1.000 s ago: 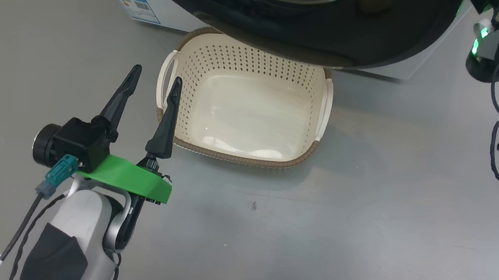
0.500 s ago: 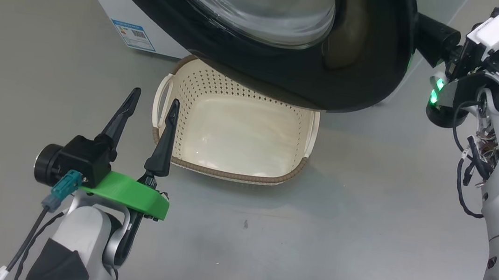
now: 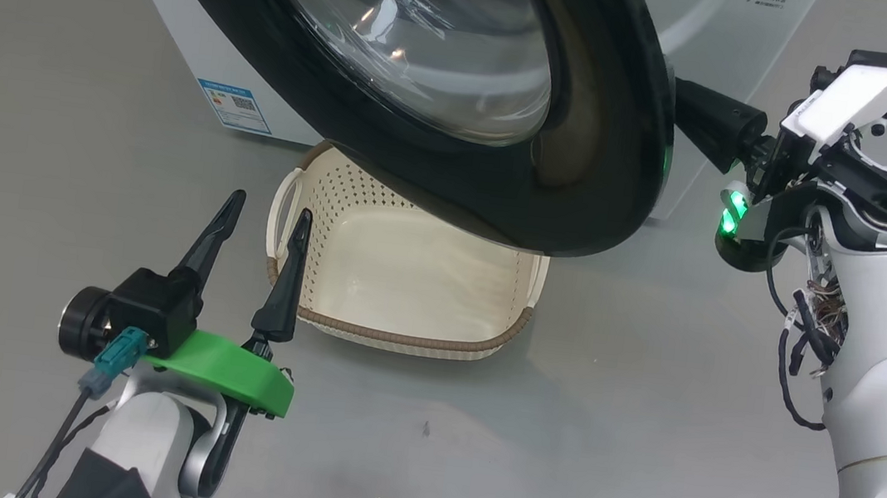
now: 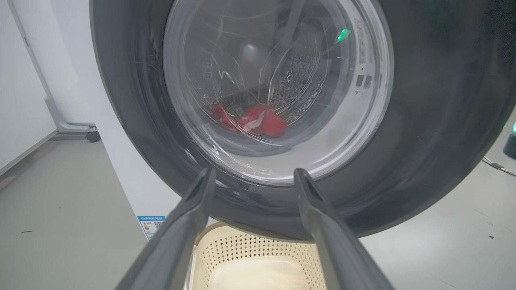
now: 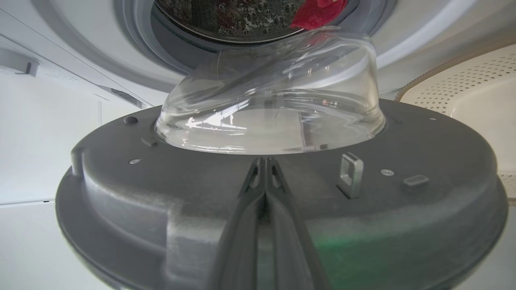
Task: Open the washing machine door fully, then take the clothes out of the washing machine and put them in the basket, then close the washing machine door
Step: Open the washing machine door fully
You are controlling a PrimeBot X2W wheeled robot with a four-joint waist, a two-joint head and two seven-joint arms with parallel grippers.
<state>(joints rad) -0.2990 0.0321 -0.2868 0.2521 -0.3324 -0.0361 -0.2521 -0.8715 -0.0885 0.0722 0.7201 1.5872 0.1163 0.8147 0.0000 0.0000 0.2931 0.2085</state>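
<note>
Across the upper middle of the head view you have the washing machine door (image 3: 430, 72), a large round disc with a wide glossy black rim and a bulging clear glass bowl, standing swung out from the washing machine (image 3: 182, 52), a white, smooth-sided box. Its small blue label (image 3: 235, 106) at centre left carries a square code and coloured bars, but the print is too small to read, as is the fine writing at the upper right. Below the door's lower edge sits the basket (image 3: 400, 338), cream plastic, a rounded rectangle with perforated walls, a brown woven-look rim and a looped side handle; it holds nothing and rests on the smooth grey floor (image 3: 598, 434). Your left gripper (image 3: 269, 206), at lower left, has its two tapered dark fingers spread apart with nothing between them, just beside the basket's left handle. Your right gripper (image 5: 264, 161) is clenched, fingers pressed flat together on nothing, lying at the door's matte grey inner face just below the glass bowl, near a small metal latch loop (image 5: 350, 175); whether the tips touch, you cannot tell. The clothes (image 4: 252, 121), soft bright red fabric with a pale streak, lie inside the dimpled steel drum, seen through the glass.
</note>
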